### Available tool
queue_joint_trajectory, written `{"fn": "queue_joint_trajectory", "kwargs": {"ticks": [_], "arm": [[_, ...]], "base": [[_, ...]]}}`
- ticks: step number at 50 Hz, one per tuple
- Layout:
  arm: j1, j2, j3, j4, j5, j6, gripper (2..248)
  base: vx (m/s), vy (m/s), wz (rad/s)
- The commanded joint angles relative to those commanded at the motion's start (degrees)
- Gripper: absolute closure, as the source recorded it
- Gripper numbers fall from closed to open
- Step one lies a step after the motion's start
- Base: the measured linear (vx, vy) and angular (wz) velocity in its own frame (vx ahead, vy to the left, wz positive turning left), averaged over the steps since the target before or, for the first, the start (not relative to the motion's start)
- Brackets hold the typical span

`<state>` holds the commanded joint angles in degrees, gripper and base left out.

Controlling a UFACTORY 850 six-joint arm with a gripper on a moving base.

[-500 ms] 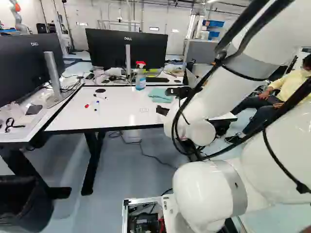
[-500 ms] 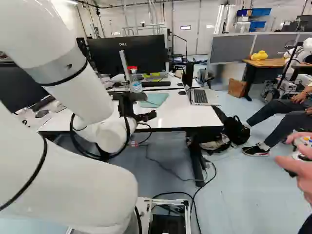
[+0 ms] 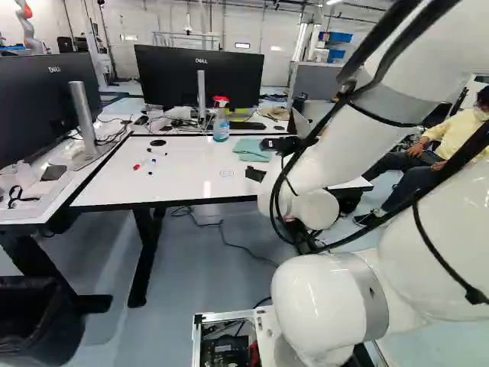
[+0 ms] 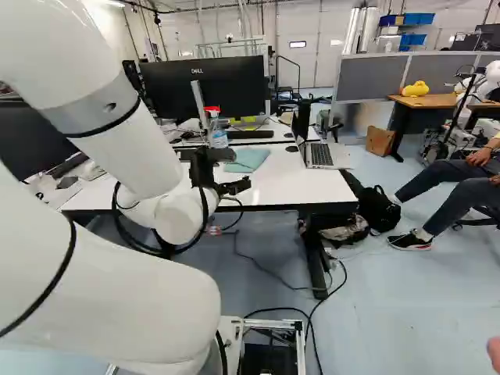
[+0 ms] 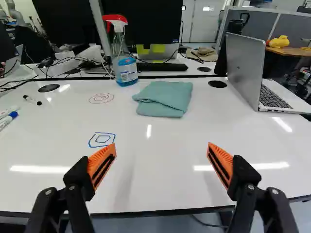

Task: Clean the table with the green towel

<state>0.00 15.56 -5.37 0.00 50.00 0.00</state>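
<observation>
Two-fingered black gripper with tips wide apart — aimed across the white table. Folded green towel up ahead, on top — between the spray bottle and the open laptop.

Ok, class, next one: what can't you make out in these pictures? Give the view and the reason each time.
- Towel, underside: hidden by its own folds, wrist view.
- Spray bottle, small label print: too small, wrist view.
- Tool, rear parts: cut off by the bottom edge, wrist view.
- Laptop, screen content: angled too steeply, right base view.
- Bin, far left side: cut off by the left edge, left base view.
</observation>
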Motion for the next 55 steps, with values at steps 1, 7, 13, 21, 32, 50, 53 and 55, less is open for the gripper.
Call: {"fn": "queue_joint_trajectory", "kwargs": {"ticks": [1, 7, 13, 21, 32, 50, 53, 55], "arm": [[0.0, -0.13, -0.11, 0.0, 0.0, 0.0, 3], [0.0, -1.2, -1.03, 0.0, 0.0, 0.0, 3], [-0.06, -2.68, -2.31, 0.0, 0.0, 0.0, 3], [-0.22, -4.72, -4.11, 0.0, 0.0, 0.0, 3], [-0.4, -7.92, -7.03, 0.0, 0.0, 0.0, 3], [-0.6, -13.55, -12.44, 0.0, 0.0, 0.0, 3], [-0.63, -14.42, -13.31, 0.0, 0.0, 0.0, 3], [-0.65, -15.02, -13.92, 0.0, 0.0, 0.0, 3]], "base": [[0.0, 0.0, 0.0], [0.0, 0.0, 0.0], [0.0, 0.0, 0.0], [0.0, 0.0, 0.0], [0.0, 0.0, 0.0], [0.0, 0.0, 0.0], [0.0, 0.0, 0.0], [0.0, 0.0, 0.0]]}}
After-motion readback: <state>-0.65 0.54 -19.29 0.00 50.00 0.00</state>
